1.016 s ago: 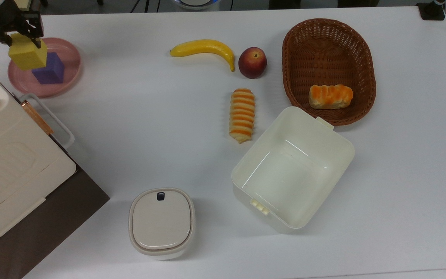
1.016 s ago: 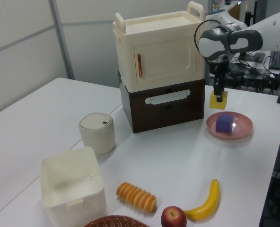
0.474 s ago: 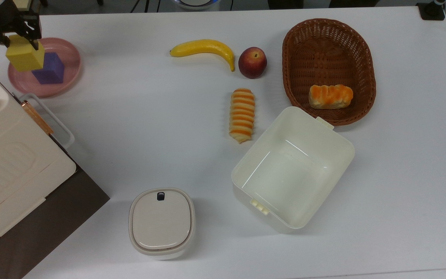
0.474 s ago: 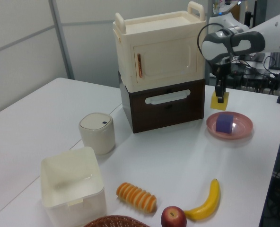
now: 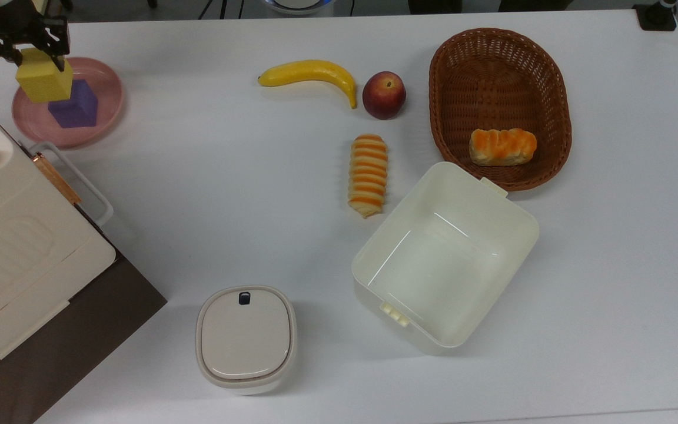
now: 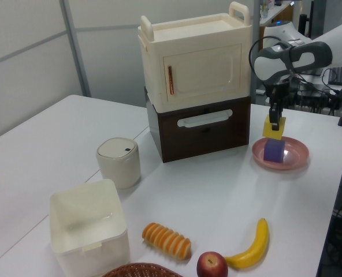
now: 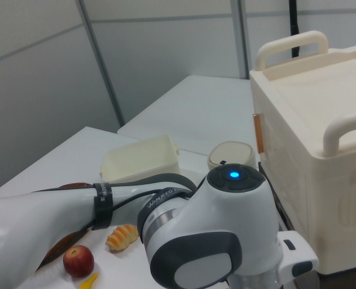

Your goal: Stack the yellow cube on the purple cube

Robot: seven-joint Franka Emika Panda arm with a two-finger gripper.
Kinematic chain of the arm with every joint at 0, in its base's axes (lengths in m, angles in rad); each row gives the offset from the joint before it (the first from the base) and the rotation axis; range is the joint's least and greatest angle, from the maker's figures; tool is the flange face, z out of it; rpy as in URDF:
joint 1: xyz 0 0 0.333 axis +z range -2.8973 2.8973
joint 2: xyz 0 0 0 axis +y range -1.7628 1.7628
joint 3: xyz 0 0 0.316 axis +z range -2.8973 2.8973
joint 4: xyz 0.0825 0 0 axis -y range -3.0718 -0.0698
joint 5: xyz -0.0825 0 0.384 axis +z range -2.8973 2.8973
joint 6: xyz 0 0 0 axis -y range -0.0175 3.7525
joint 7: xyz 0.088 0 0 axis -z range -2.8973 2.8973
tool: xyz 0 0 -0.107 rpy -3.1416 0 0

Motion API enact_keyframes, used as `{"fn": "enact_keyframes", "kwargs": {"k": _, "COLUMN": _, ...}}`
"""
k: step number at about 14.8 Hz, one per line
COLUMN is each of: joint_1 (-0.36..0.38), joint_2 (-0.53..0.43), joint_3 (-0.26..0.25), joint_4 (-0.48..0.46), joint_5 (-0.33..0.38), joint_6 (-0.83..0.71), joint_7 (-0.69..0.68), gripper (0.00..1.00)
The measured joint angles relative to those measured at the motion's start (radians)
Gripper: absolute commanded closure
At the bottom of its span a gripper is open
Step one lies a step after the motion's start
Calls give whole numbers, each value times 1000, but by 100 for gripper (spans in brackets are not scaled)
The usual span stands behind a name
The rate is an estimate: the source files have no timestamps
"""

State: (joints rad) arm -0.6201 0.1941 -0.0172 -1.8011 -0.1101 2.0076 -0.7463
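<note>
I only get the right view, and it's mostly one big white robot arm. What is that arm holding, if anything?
Observer: In the left view its hand is closed on a plain matte yellow cube.
Operator: And the purple one it's meant to go on?
Observer: The matte purple cube sits in a round pink plate beside the stacked cabinets, directly under the yellow one.
Operator: So are they touching?
Observer: The left view shows no gap between them, though I cannot tell whether the yellow cube is resting its weight on the purple one.
</note>
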Motion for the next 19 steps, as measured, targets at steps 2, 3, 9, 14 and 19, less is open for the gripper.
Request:
{"fn": "enact_keyframes", "kwargs": {"k": 2, "joint_1": -4, "joint_2": 0, "joint_3": 0, "joint_4": -5, "joint_5": 0, "joint_6": 0, "joint_7": 0, "gripper": 55}}
{"fn": "enact_keyframes", "kwargs": {"k": 3, "joint_1": -4, "joint_2": 0, "joint_3": 0, "joint_4": -8, "joint_5": 0, "joint_6": 0, "joint_7": 0, "gripper": 41}}
{"fn": "enact_keyframes", "kwargs": {"k": 9, "joint_1": -4, "joint_2": 0, "joint_3": 0, "joint_4": -17, "joint_5": 0, "joint_6": 0, "joint_7": 0, "gripper": 0}}
{"fn": "enact_keyframes", "kwargs": {"k": 14, "joint_1": -4, "joint_2": 0, "joint_3": 0, "joint_4": -17, "joint_5": 0, "joint_6": 1, "joint_7": 0, "gripper": 0}}
{"fn": "enact_keyframes", "kwargs": {"k": 19, "joint_1": 4, "joint_2": -25, "joint_3": 15, "joint_4": -11, "joint_5": 0, "joint_6": -7, "joint_7": 31, "gripper": 0}}
